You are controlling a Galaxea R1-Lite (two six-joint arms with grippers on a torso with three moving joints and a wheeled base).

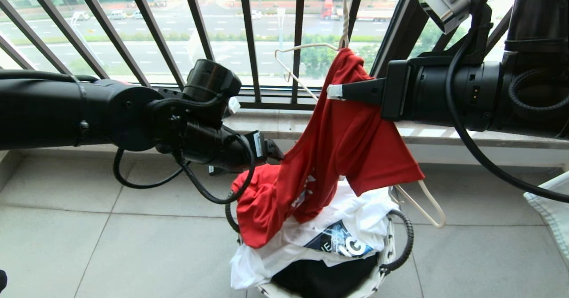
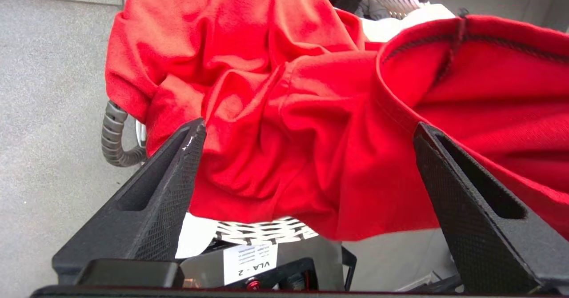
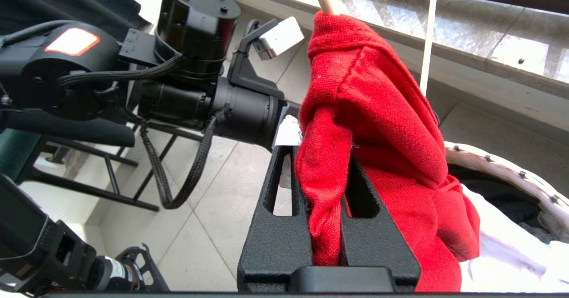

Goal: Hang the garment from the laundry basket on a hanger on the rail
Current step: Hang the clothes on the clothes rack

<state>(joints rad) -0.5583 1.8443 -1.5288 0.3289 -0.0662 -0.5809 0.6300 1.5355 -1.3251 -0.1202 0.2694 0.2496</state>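
The garment (image 1: 338, 146), a red T-shirt, hangs partly threaded on the cream wire hanger (image 1: 302, 46), and its lower part trails into the laundry basket (image 1: 383, 262). My right gripper (image 1: 335, 91) comes in from the right and is shut on a fold of the garment (image 3: 382, 124) just below the hanger's neck. In the right wrist view the cloth is pinched between that gripper's (image 3: 320, 151) fingers. My left gripper (image 2: 309, 126) is open and wide just above the bunched red cloth (image 2: 275, 111) at the basket's (image 2: 262, 231) edge, gripping nothing. The rail is out of view.
A white printed T-shirt (image 1: 338, 235) and a black T-shirt (image 1: 324, 278) lie in the basket, which has a black looped handle (image 1: 404, 240). The black barred balcony railing (image 1: 249, 40) and a stone ledge (image 1: 284, 124) stand close behind. White cloth (image 1: 551, 209) shows at the right edge.
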